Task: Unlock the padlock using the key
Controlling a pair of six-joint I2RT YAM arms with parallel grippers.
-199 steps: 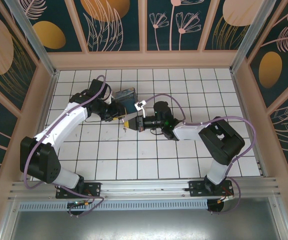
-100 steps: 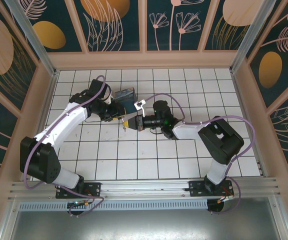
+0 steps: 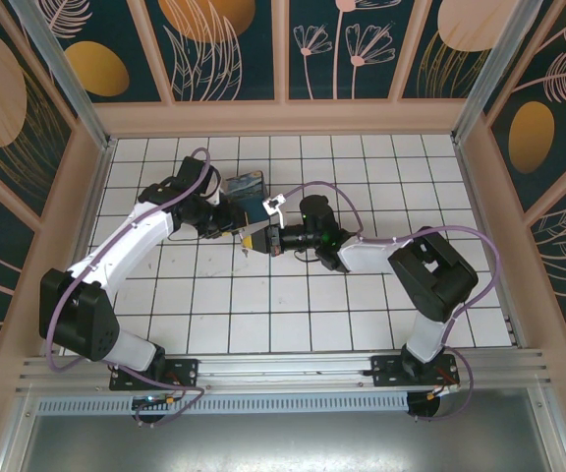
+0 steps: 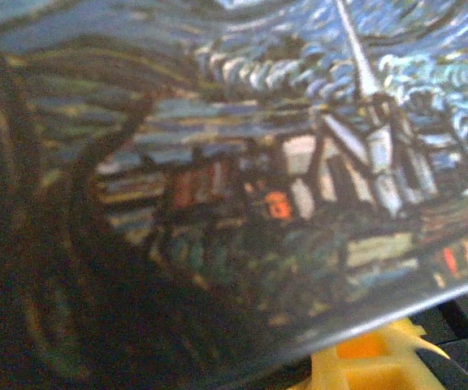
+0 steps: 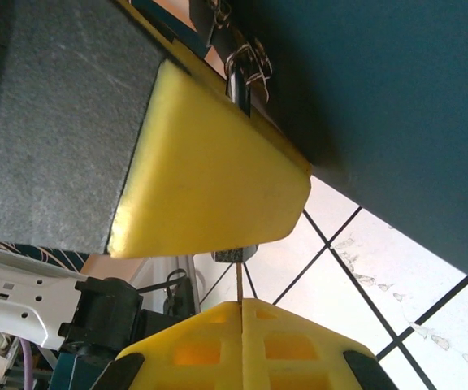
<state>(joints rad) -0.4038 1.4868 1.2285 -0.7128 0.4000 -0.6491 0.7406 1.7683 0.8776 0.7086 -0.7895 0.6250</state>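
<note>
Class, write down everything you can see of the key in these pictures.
The key shows in the right wrist view as a thin, straight, brass-coloured metal blade, standing vertical in the picture. Its lower end is pinched in the seam between the closed yellow fingertips of the right end effector, which hide its head. Its upper tip meets the grey underside of the padlock; how far it has entered cannot be told.

Left wrist cam sat hard against the painted box [image 4: 299, 162]: blurry village-and-steeple art, dark shadow on the left. A yellow fingertip [image 4: 364, 361] showed under its lower edge.
</note>
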